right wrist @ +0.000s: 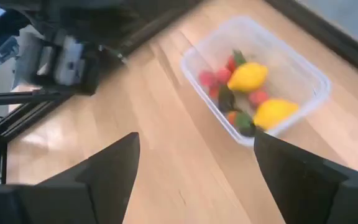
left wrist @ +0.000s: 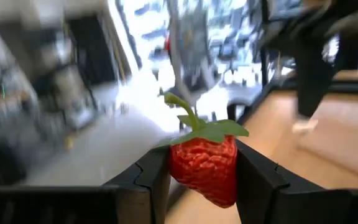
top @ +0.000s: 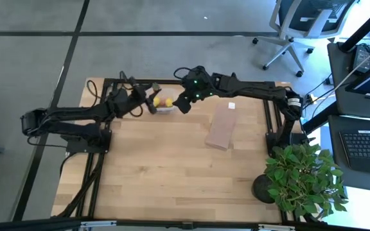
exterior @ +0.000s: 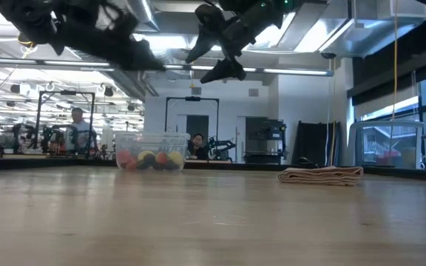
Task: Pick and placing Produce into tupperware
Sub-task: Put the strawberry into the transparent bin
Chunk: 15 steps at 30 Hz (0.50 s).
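Overhead, table-level and right-wrist views share the tupperware.

Grey floor, office chair, potted plant, ceiling strip lights.

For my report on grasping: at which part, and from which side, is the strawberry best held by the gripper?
Grip the strawberry across its wide red body, one finger on each flank, as the left gripper does now. The body is broad and firm-looking there, while the green leaves and thin stem on top would probably slip or bend. The tip hangs free below.
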Each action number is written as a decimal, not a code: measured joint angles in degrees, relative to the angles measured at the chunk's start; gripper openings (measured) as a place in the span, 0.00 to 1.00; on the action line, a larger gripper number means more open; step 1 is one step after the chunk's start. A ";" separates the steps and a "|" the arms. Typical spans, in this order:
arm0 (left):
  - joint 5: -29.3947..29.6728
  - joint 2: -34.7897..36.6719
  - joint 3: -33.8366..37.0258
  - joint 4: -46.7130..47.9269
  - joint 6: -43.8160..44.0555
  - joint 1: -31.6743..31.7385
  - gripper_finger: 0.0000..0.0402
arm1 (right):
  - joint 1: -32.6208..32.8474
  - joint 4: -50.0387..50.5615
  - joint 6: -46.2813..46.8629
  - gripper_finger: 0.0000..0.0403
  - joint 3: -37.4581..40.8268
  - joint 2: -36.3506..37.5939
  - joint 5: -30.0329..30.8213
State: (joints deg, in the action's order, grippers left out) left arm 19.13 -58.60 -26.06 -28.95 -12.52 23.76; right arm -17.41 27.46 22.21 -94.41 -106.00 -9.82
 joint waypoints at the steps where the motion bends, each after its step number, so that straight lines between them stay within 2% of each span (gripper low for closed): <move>1: -0.04 -0.06 0.02 2.29 2.55 0.94 0.32 | -0.10 0.41 0.08 0.79 0.00 0.00 -0.01; 5: -2.96 -2.23 -1.91 12.77 11.72 5.31 0.33 | -0.17 0.45 0.18 0.79 0.00 0.00 -0.01; 8: -7.28 -5.06 -6.77 22.40 18.31 8.49 0.33 | -0.16 -0.77 0.77 0.79 0.00 0.00 -0.01; 11: -11.48 -8.81 -12.11 31.60 21.34 10.00 0.33 | -0.15 -0.94 1.99 0.79 0.00 0.00 0.14; 15: -13.36 -14.40 -20.27 42.93 22.89 10.04 0.33 | -0.14 -0.94 3.07 0.79 0.00 0.00 0.25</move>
State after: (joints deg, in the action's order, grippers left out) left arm 5.76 -73.00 -46.33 13.98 10.37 33.80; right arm -17.55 26.51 25.28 -94.41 -106.00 -9.56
